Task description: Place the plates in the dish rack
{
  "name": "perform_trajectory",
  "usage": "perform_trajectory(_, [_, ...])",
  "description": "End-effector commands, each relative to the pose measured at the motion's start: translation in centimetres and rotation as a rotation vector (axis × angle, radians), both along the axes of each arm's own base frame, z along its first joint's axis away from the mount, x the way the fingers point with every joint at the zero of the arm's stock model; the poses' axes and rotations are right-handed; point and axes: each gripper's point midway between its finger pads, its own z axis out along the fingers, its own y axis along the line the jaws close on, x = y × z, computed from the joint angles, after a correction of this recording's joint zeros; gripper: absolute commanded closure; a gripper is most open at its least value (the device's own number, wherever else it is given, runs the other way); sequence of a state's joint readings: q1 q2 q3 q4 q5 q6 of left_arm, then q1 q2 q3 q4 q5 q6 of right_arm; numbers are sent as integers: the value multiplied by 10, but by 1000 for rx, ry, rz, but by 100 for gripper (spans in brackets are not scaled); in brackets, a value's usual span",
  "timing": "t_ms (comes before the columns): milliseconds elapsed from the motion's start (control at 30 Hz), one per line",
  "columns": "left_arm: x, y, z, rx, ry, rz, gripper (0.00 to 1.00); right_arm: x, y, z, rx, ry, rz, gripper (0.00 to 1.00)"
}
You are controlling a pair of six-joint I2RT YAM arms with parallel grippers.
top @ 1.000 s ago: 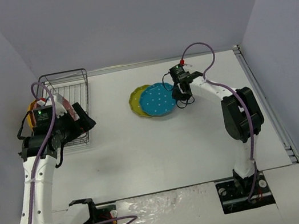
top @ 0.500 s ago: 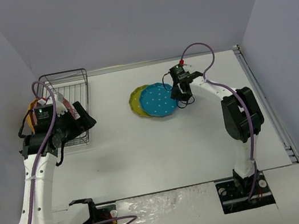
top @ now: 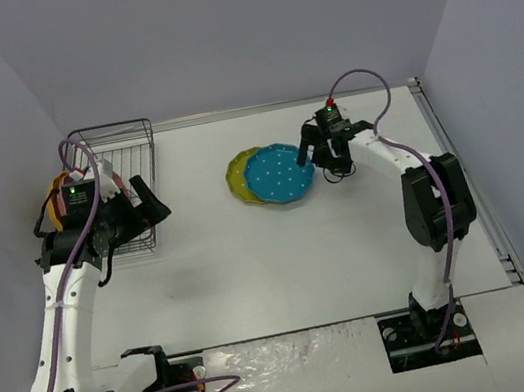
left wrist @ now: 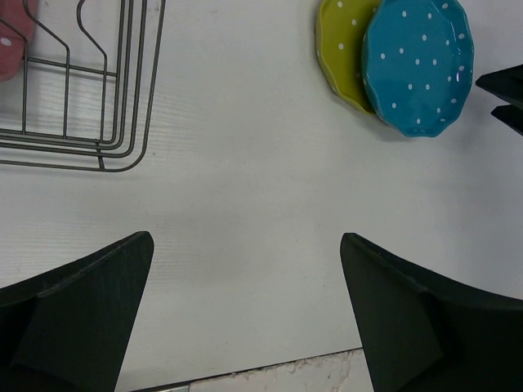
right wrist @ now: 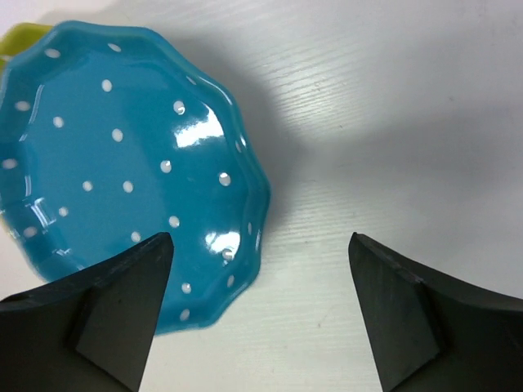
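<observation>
A teal-blue plate (top: 280,175) (left wrist: 418,65) (right wrist: 122,163) lies flat on the table. It overlaps an olive-yellow plate (top: 241,177) (left wrist: 341,49) (right wrist: 20,37) on its left. My right gripper (top: 321,153) (right wrist: 260,237) is open above the teal plate's right rim, one finger over the plate and the other over bare table, and holds nothing. The dish rack (top: 108,129) (left wrist: 122,98) stands at the far left with a pink plate (left wrist: 12,41) in it. My left gripper (top: 150,204) (left wrist: 247,238) hangs open and empty just right of the rack's near corner.
An orange-yellow plate (top: 59,186) shows at the rack's left side behind my left arm. A metal rail (top: 461,171) edges the table on the right. Walls close the table in at the back and on both sides.
My right gripper has opened from shut at the teal plate's right rim and moved slightly right. The teal plate stayed in place. The left arm barely moved.
</observation>
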State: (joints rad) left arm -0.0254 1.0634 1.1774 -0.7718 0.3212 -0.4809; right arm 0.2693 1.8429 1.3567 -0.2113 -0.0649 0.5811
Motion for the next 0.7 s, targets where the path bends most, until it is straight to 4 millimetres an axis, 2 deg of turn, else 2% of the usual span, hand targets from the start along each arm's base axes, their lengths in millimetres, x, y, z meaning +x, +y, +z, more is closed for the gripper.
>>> perform_trajectory(0, [10, -7, 41, -31, -130, -26, 3, 5, -9, 60, 191, -184, 106, 10])
perform_trajectory(67, [8, -8, 46, -26, -145, -40, 3, -1, -16, 58, 246, -209, 146, 9])
perform_trajectory(200, [3, -7, 55, -11, -175, -47, 3, -7, -2, 44, 327, -213, 221, 9])
perform_trajectory(233, [1, -5, 55, -5, -175, -43, 3, -2, 2, 47, 356, -247, 231, 9])
perform_trajectory(400, [-9, 0, 51, 12, -156, -24, 3, 7, 9, 27, 429, -279, 228, 9])
perform_trajectory(433, [-10, 0, 50, 13, -154, -20, 3, 9, 11, 28, 443, -291, 235, 9])
perform_trajectory(667, [-19, 5, 44, 33, -128, -3, 3, 13, 20, 4, 499, -282, 256, 9])
